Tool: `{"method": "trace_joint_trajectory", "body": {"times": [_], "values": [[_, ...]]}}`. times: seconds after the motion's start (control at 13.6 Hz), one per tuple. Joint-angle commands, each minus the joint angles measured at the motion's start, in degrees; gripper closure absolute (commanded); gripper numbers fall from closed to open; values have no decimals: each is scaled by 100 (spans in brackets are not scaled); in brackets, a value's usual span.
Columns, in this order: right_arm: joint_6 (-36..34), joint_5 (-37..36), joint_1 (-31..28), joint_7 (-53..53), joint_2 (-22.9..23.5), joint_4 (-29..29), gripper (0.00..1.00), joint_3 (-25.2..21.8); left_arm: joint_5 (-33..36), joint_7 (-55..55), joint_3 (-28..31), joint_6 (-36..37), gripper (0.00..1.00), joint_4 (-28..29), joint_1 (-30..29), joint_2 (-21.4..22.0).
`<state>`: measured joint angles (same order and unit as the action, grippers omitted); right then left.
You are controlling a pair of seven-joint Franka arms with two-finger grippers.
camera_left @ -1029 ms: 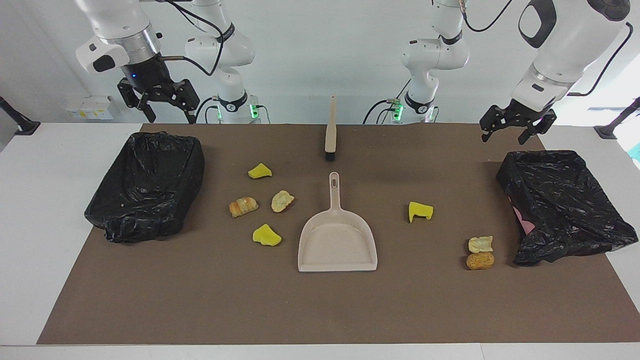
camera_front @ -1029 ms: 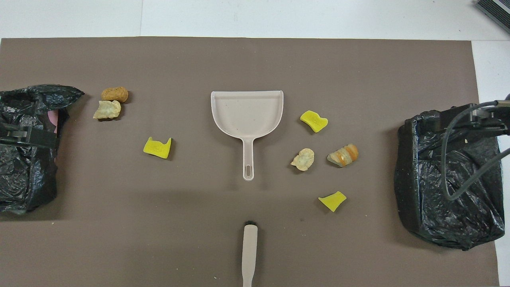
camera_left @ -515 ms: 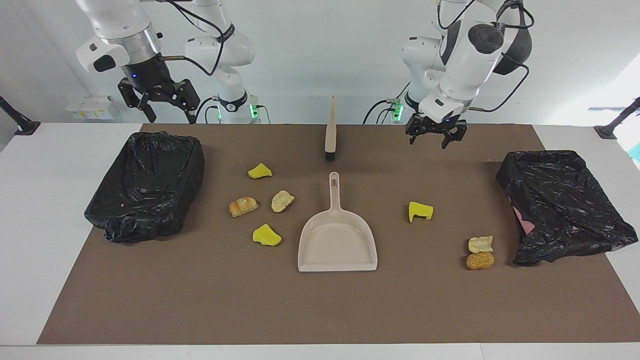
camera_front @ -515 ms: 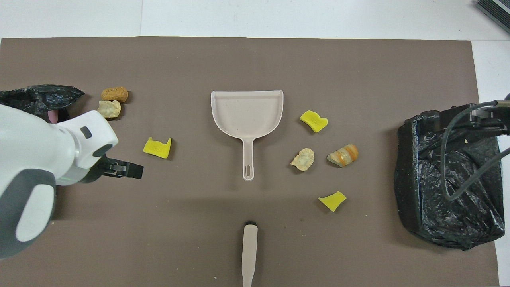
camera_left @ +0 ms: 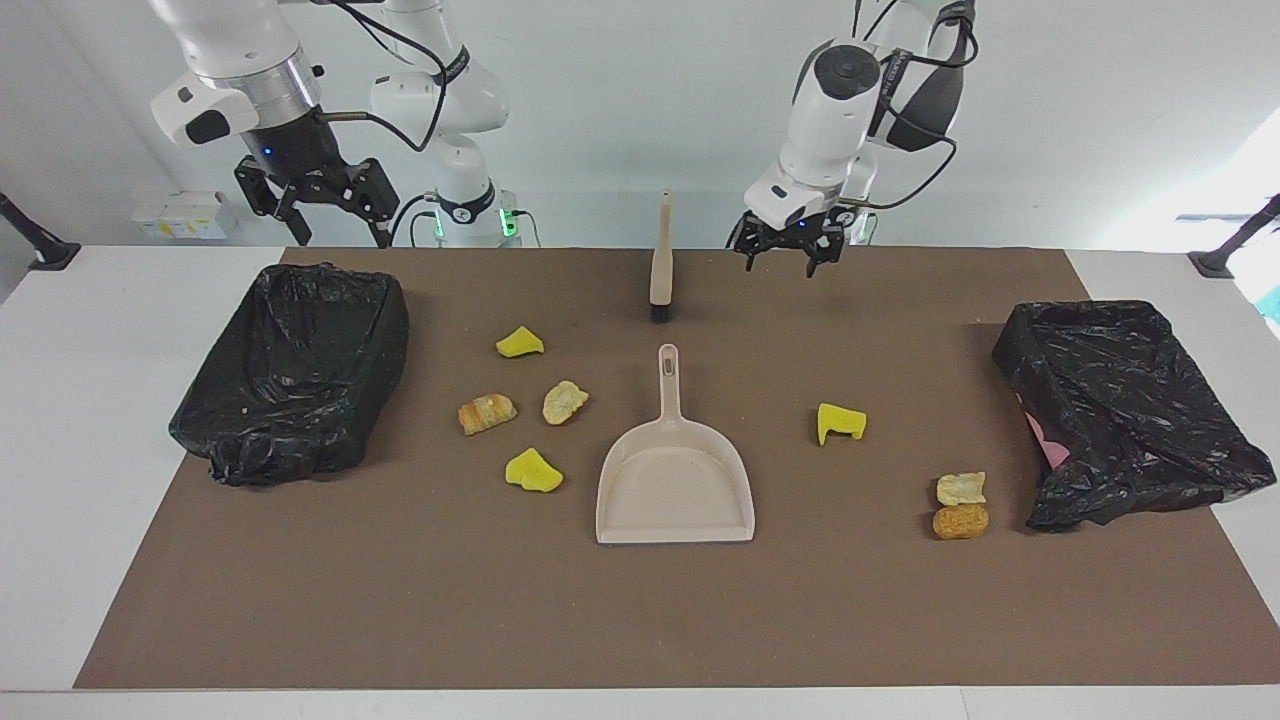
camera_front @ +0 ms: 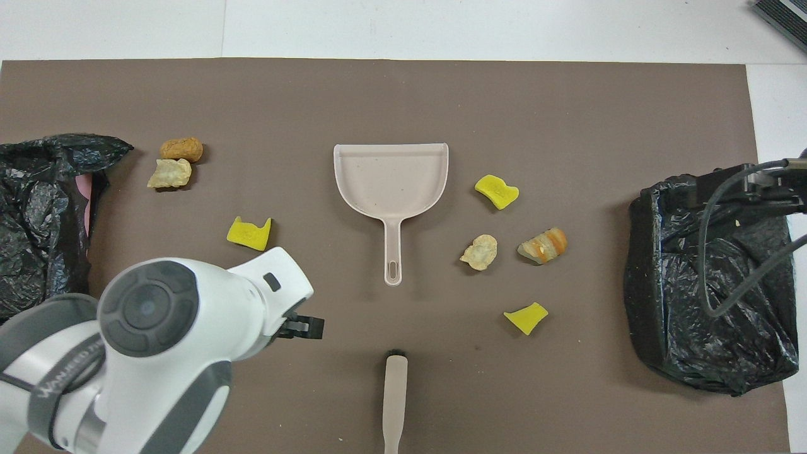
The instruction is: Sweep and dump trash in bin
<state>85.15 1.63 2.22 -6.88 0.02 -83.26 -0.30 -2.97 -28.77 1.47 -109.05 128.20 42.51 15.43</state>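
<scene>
Near the robots' edge of the brown mat (camera_left: 420, 620), the left gripper (camera_left: 785, 250) hung empty with its fingers spread, just beside the brush (camera_left: 660, 260). The right gripper (camera_left: 320, 200) waited, likewise spread and empty, over the bin (camera_left: 290, 370) at the right arm's end. All seven pieces of trash (camera_left: 540, 470) lay loose on the mat: four between that bin and the dustpan (camera_left: 675, 480), three toward the other bin (camera_left: 1120, 410). If the left gripper came down off-centre, the slim handle could probably roll or skid away. A careless sweep might scatter the light scraps past the pan, or push the unheld dustpan aside.
</scene>
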Motion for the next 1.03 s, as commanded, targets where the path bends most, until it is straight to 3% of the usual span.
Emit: {"method": "trace_joint_trajectory", "body": {"times": [0.0, 0.29, 0.66, 0.96], "values": [[150, 31, 6, 99, 50, -23, 0, 65, -2, -785, 117, -440, 0, 539, 817, 285], [853, 40, 418, -374, 217, -340, 0, 83, -2, -1701, 117, -1441, 0, 1267, 1733, 241], [1530, 110, 1086, -1226, 831, -340, 0, 83, -2, -2274, 117, -2663, 0, 2103, 2551, 92], [2030, 119, 1946, -1990, 1271, -523, 0, 83, -2, -2510, 117, -2841, 0, 2209, 2876, -83]]}}
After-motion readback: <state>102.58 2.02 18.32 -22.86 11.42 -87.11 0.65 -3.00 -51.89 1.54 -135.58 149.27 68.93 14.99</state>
